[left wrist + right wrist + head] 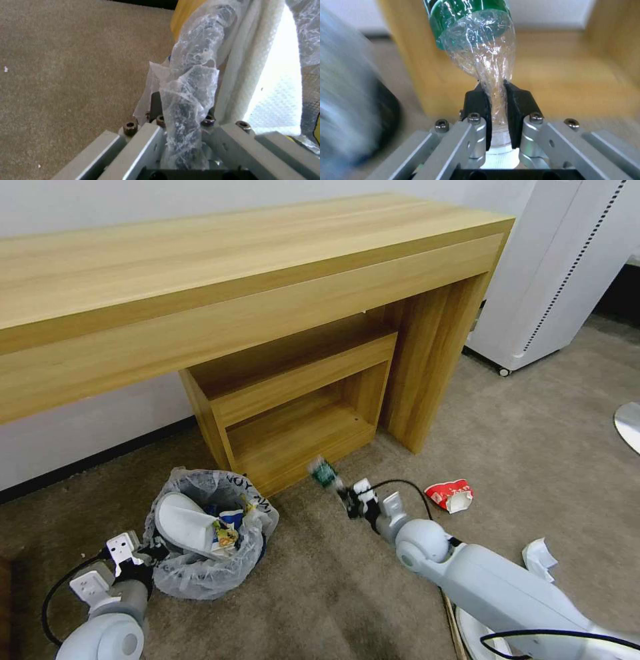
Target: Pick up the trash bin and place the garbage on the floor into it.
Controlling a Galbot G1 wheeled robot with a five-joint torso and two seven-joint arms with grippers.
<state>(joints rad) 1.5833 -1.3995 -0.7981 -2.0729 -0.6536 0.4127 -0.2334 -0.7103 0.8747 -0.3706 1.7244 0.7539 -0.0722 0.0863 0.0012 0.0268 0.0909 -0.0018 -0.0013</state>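
Trash bin (pixel 200 553), the small round one lined with a clear wrinkly plastic bag, sits low on the beige short-pile carpet (pixel 333 593) at the robot's left, just in front of the light wood desk (pixel 220 267) with its open shelf unit. The left gripper (pixel 143 553) is at the bin's near rim, and in the left wrist view its fingers are shut on the bunched plastic bag alone (pixel 186 100), so the bin is held only by its liner. A white slipper (pixel 183 523) and some coloured wrappers already lie inside. Black lettering runs along the bag's far edge, but I cannot read it from here. To my eye the bin looks light, and the loose liner could slide against the rim, so a hold that catches rim and bag together seems the safest. Further right, the right gripper (pixel 348 499) hangs above the carpet beside the bin, its dark pads pinched on the neck end of a crumpled clear plastic bottle with a green label (pixel 476 42); the label's print is too blurred to make out. The bottle seems thin, soft and a bit slippery, easily crushed, and the neck looks like the firmest place to take it. Further right again, a red and white snack wrapper (pixel 450 495) and a white paper scrap (pixel 539 559) lie on the carpet, well apart from the bin.
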